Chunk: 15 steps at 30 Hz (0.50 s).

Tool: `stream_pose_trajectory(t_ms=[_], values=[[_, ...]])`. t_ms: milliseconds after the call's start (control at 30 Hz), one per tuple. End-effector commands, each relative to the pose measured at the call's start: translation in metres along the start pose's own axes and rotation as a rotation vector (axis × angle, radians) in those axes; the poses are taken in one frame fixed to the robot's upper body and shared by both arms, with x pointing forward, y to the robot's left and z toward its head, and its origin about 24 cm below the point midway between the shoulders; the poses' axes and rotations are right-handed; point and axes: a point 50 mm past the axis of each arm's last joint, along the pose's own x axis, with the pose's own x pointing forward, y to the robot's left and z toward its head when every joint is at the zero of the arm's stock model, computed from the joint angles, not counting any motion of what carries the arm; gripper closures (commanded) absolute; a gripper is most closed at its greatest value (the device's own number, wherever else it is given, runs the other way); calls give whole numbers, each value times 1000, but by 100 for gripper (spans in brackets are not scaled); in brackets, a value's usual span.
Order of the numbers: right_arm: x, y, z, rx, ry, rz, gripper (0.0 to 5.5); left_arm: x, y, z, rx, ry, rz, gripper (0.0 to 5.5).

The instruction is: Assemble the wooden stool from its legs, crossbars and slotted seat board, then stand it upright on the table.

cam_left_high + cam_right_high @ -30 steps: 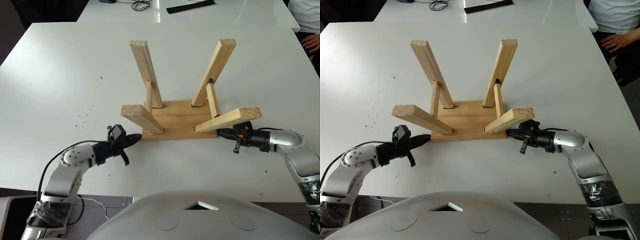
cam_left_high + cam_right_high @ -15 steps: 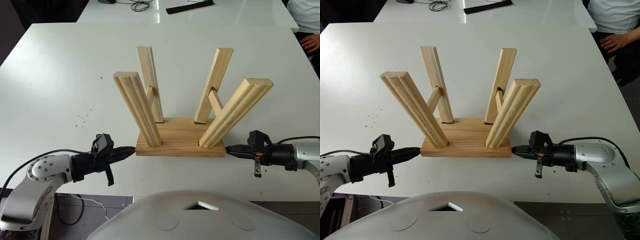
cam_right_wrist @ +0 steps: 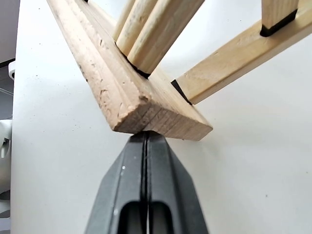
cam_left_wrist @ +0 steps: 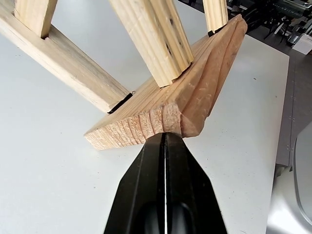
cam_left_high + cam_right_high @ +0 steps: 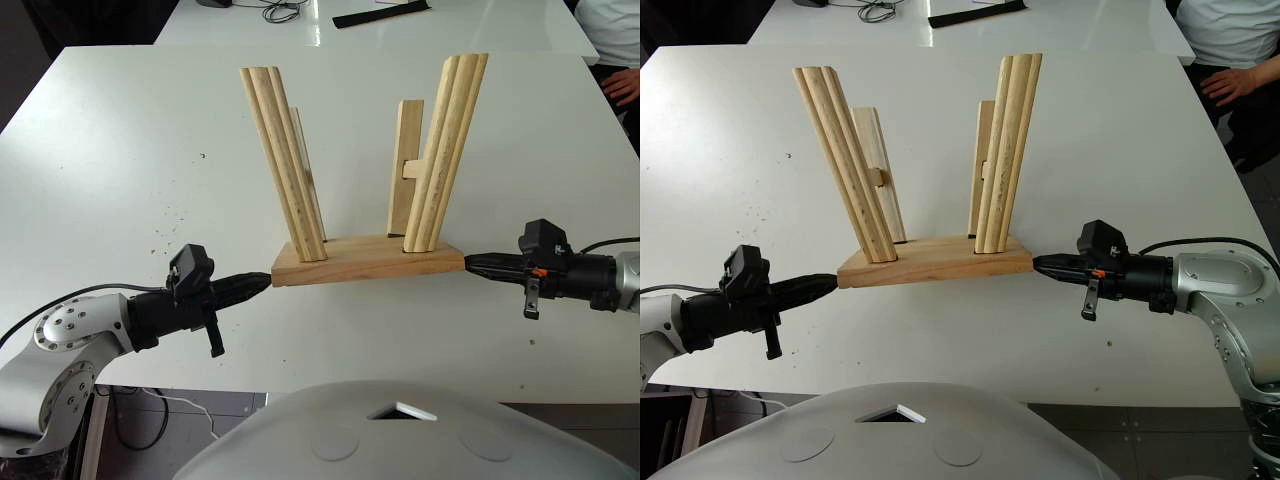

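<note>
Plainly inverted, the stool (image 5: 366,262) points legs (image 5: 288,165) upward, long axis left-right.

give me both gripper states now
Left gripper: closed, tip against the seat board end.
Right gripper: closed, tip against the other end.

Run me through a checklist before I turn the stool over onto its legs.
1. Left gripper contact: ok, its shut fingers press tip-first against the left end of the seat board.
2. Right gripper contact: ok, shut fingers tip-first against the board's right end.
3. Legs seated: ok, all four rise out of the board.
4. Crossbars in place: ok as far as shows, one between each side's pair of legs.
5. Board clear of the table: ok, held up between the grippers.
6. Standing upright: not ok, legs point up.
</note>
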Motion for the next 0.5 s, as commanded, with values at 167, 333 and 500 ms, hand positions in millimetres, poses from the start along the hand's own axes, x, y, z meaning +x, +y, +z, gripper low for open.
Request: stream_pose_trajectory(t_ms=[167, 333, 500], values=[[12, 16, 27, -62, -145, 190, 550, 14, -11, 12, 16, -99, -123, 549], [11, 9, 31, -80, -152, 163, 550, 14, -5, 17, 31, -125, -90, 549], [15, -4, 34, -89, -161, 126, 550, 19, 6, 15, 56, -129, -54, 549]])
